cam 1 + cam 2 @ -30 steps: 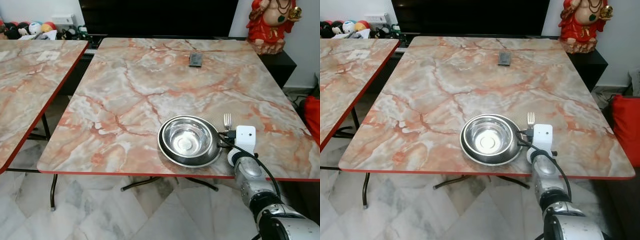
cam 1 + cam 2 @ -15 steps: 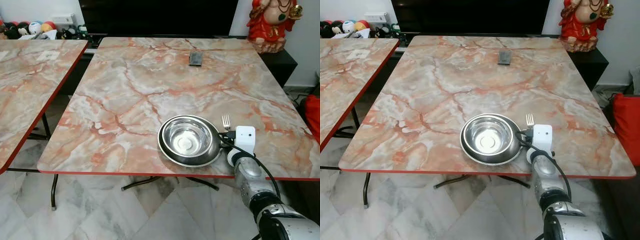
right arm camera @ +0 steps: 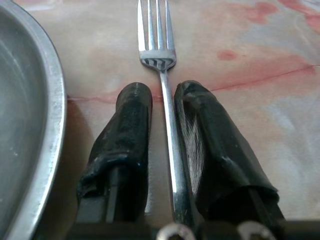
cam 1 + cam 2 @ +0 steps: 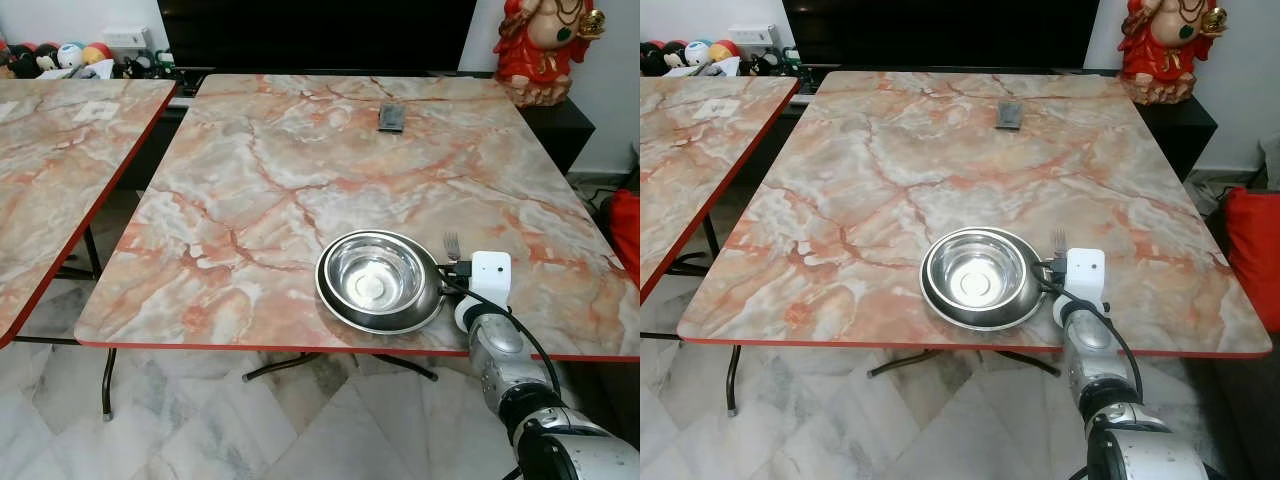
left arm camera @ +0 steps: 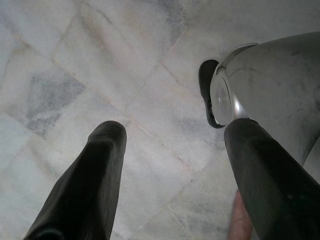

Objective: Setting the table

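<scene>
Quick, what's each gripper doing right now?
Left gripper: open, empty, hanging over the floor.
Right gripper: open around the fork, beside the steel bowl.

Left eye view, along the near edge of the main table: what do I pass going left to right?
Round steel bowl sitting in a steel plate → silver fork lying between the right pincer's open fingers → white wrist camera box.

A bowl sits in a plate on the counter, near its front edge and right of centre. A fork lies just right of the plate, between the right gripper's fingers. A small flat object lies well behind the bowl. A statue stands beyond the counter's far right corner.
</scene>
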`<state>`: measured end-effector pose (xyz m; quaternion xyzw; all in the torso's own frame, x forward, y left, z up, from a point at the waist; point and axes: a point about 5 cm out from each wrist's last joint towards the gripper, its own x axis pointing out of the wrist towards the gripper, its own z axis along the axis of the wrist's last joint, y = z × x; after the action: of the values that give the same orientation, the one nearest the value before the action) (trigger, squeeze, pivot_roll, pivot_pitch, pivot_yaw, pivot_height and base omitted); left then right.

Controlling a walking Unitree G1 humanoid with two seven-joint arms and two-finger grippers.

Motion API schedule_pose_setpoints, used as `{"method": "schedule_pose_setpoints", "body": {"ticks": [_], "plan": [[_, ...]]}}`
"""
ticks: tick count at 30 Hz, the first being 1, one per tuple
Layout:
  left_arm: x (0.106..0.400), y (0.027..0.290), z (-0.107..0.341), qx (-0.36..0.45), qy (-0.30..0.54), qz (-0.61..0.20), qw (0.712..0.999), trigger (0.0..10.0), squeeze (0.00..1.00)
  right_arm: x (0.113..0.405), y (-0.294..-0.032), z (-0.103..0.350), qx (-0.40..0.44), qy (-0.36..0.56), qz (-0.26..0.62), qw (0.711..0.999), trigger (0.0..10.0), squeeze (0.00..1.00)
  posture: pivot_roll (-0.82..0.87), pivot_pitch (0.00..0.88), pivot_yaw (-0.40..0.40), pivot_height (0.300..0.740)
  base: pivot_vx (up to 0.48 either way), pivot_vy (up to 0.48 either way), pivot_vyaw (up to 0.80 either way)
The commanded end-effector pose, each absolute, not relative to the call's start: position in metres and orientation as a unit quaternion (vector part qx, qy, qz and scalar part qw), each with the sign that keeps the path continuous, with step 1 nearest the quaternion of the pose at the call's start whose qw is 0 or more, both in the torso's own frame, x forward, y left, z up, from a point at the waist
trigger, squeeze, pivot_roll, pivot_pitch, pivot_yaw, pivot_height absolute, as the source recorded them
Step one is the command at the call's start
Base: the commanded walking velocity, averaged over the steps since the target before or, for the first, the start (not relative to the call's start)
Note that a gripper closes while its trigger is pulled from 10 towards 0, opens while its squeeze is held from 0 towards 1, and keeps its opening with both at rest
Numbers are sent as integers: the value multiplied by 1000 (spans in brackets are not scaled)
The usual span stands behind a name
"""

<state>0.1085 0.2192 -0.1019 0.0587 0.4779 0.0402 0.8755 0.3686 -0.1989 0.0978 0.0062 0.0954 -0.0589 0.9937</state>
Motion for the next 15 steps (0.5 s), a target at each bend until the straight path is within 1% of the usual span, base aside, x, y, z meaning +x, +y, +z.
{"method": "schedule_pose_setpoints", "body": {"ticks": [1,15], "plan": [[98,222,-105,65,495,40,865,10000,0,370,-197,100,17,95,-64,993,10000,0,75,141,-3,740,0,0,0],[98,221,-105,64,495,39,866,10000,0,374,-197,107,36,83,-74,993,10000,0,72,139,-6,740,0,0,0]]}}
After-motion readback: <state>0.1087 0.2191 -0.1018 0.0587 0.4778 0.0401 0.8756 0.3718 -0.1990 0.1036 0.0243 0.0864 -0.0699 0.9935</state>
